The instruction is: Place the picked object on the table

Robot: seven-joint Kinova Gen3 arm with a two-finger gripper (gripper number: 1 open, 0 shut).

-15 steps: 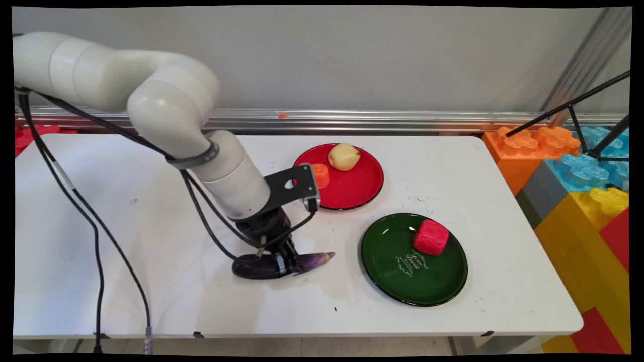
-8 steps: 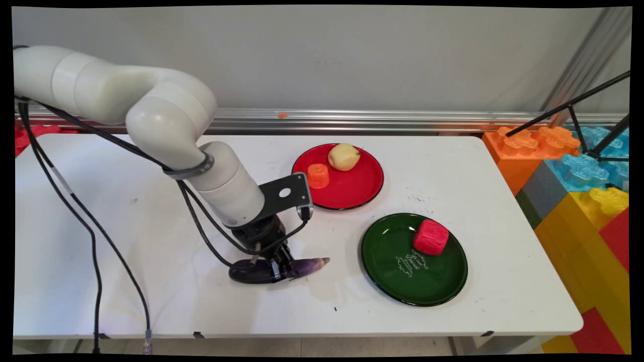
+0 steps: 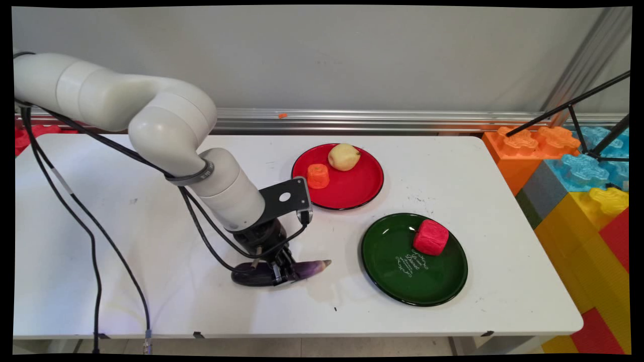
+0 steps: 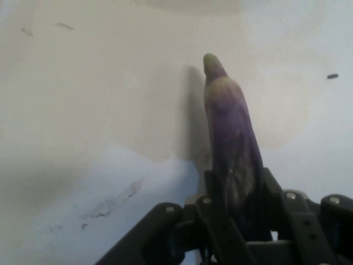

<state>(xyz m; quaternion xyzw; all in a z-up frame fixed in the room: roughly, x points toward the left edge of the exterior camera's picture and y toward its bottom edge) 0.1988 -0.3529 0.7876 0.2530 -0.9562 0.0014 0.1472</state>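
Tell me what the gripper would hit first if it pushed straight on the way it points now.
The black two-finger gripper points down, shut on the dark purple eggplant. Straight on lies the white table just beneath; whether the eggplant already rests on it is hard to tell.

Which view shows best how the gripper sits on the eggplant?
The hand view: both fingers press the eggplant's sides. The main view shows the gripper around its middle on the table, grip partly hidden.

Main high, facing wall; wrist close; both show eggplant (image 3: 282,271) (image 4: 231,143).
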